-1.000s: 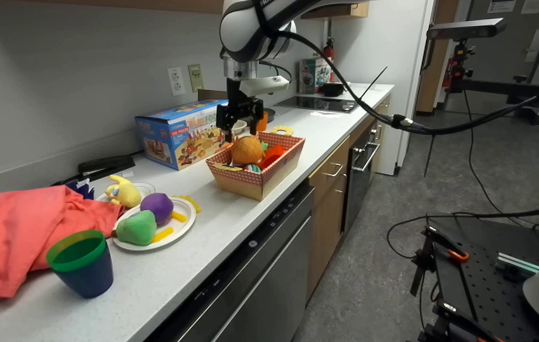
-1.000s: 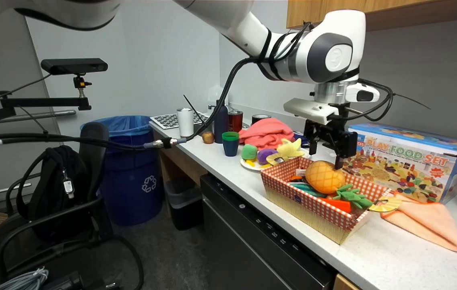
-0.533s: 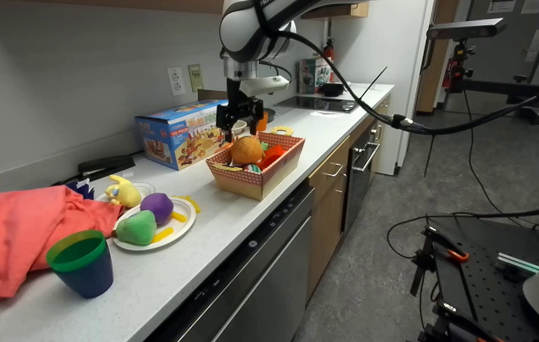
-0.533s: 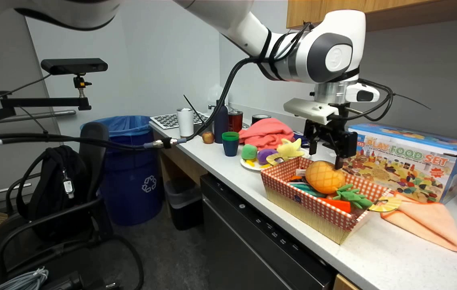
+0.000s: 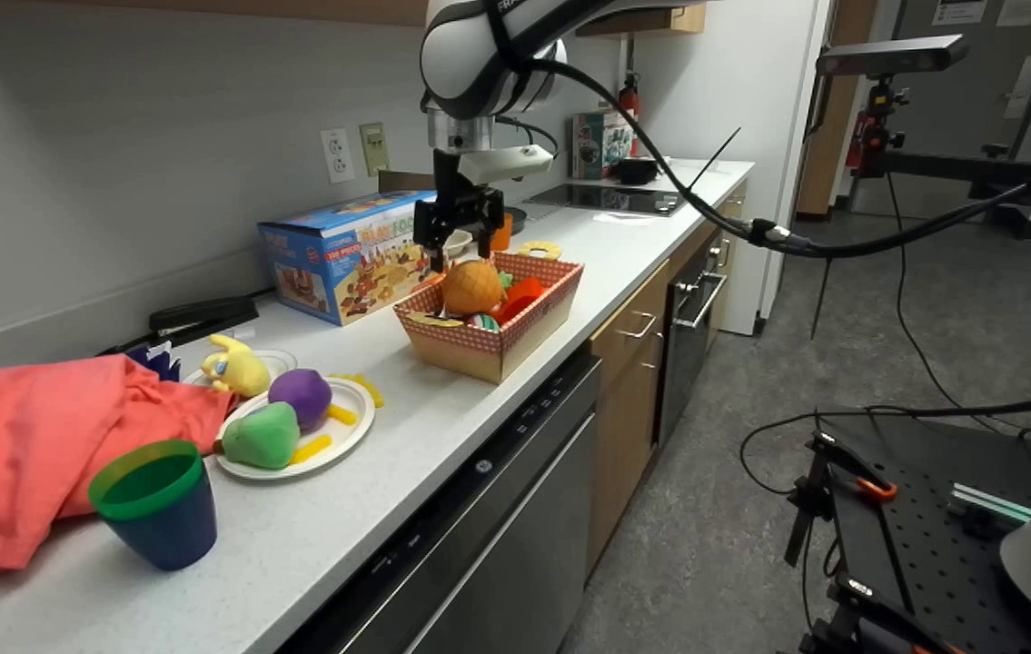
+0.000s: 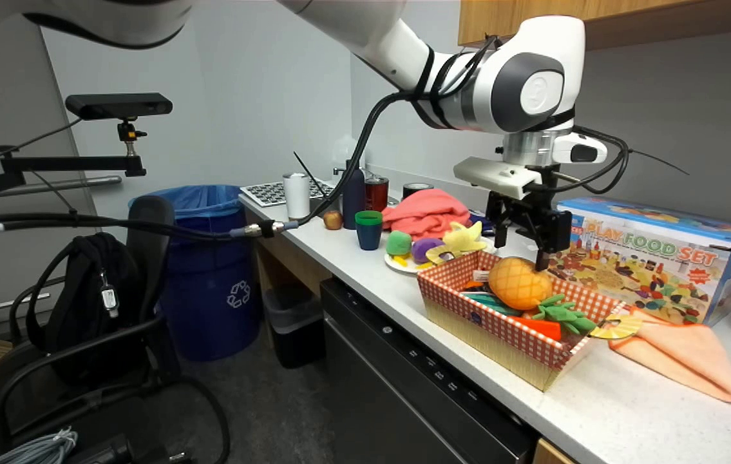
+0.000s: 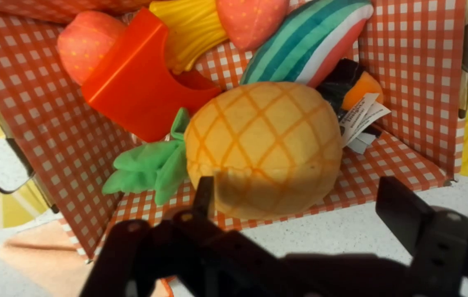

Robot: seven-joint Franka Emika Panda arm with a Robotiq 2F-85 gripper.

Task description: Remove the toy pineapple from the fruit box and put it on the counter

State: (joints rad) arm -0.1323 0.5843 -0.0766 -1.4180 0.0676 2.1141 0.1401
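The toy pineapple (image 5: 472,288) is orange-yellow with a green leafy top and lies on its side in the fruit box (image 5: 533,331). The box has straw-coloured sides and a red-white checked lining. Both show in an exterior view, the pineapple (image 6: 518,283) and the box (image 6: 487,336). In the wrist view the pineapple (image 7: 262,140) fills the middle, leaves to the left. My gripper (image 6: 521,252) is open above the box's wall-side edge. In the wrist view its fingers (image 7: 297,181) are wide apart; the left one overlaps the pineapple's lower edge. Contact cannot be told. The counter (image 5: 406,436) carries the box.
A red fries holder (image 7: 135,82) and a watermelon slice (image 7: 299,45) share the box. A blue play food box (image 6: 648,258) stands behind, near the wall. A plate (image 5: 356,431) with toy fruits, a cup (image 5: 156,509) and a pink cloth (image 5: 52,445) are also on the counter.
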